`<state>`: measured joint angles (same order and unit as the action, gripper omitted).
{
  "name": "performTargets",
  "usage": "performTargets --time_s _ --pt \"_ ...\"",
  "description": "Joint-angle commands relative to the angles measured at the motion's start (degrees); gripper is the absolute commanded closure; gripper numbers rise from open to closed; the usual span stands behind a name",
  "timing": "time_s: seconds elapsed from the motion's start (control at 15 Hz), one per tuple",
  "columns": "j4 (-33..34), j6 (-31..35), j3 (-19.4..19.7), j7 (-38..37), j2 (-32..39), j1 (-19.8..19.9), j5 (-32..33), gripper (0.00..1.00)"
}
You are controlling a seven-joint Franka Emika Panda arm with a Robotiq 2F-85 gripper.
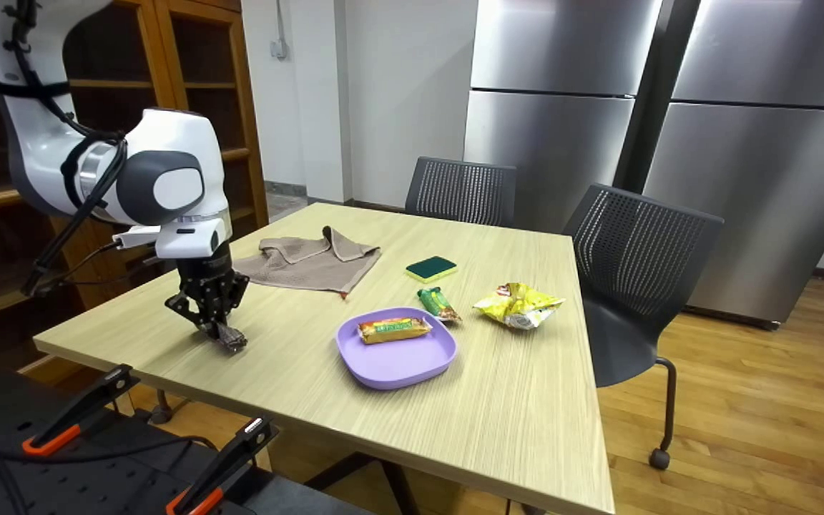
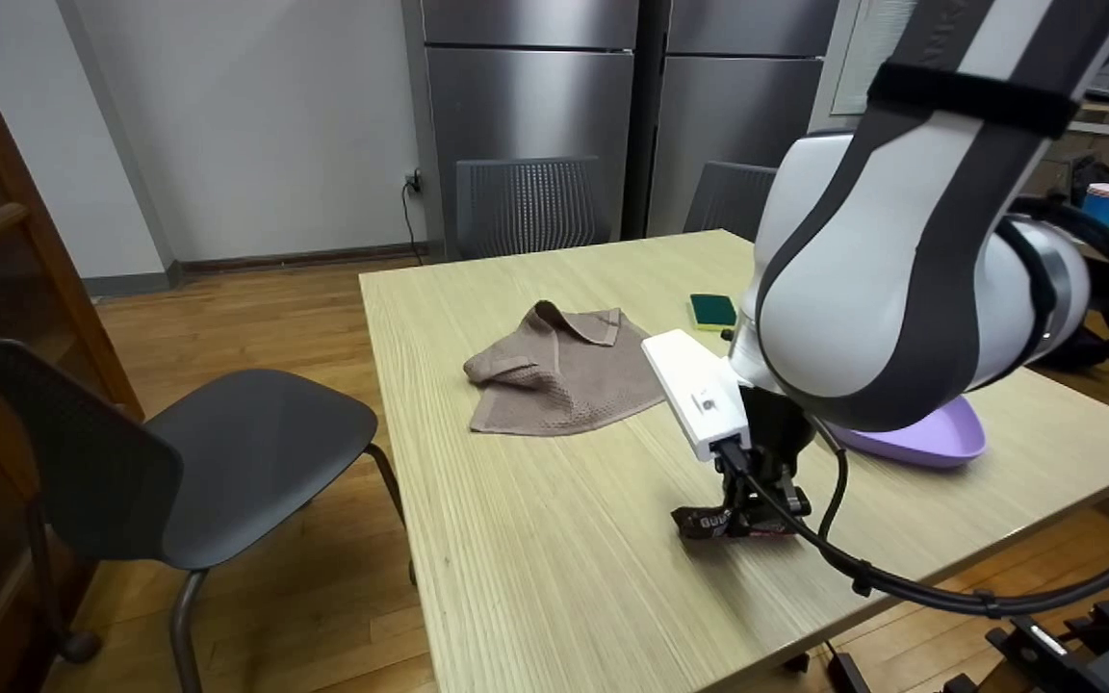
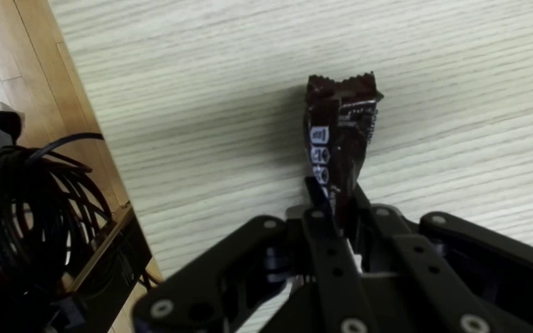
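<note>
My gripper [image 3: 338, 195] is shut on a dark brown wrapped snack bar [image 3: 340, 120], whose crimped end sticks out past the fingertips in the wrist view. The fingers squeeze the wrapper from both sides, and the bar's other end is hidden behind them. In an exterior view the gripper [image 1: 213, 322] points down close above the tabletop near the table's corner, with the wrapper [image 1: 232, 339] poking out below it. White lettering shows on the bar [image 2: 704, 523] in an exterior view. Whether the bar still touches the table, I cannot tell.
A purple plate [image 1: 401, 368] holds a gold-wrapped bar [image 1: 394, 330]. Beside it lie a green packet [image 1: 438, 304] and a crumpled yellow wrapper [image 1: 519, 305]. Farther back are a green-yellow sponge [image 1: 431, 269] and a rumpled brown towel [image 2: 574, 375]. Dark chairs [image 1: 641, 272] stand around the table.
</note>
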<state>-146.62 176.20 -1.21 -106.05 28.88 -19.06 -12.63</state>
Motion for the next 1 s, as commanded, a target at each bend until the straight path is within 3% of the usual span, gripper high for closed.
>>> performTargets --time_s 0.0,0.47,0.93 --pt "-0.29 0.51 -1.73 2.19 -0.74 1.97 -1.84 0.97" --pt "0.15 -3.16 3.21 2.61 -3.30 -1.27 0.15 0.97" --pt "0.39 -7.73 9.66 8.12 -8.10 -2.79 5.85 0.97"
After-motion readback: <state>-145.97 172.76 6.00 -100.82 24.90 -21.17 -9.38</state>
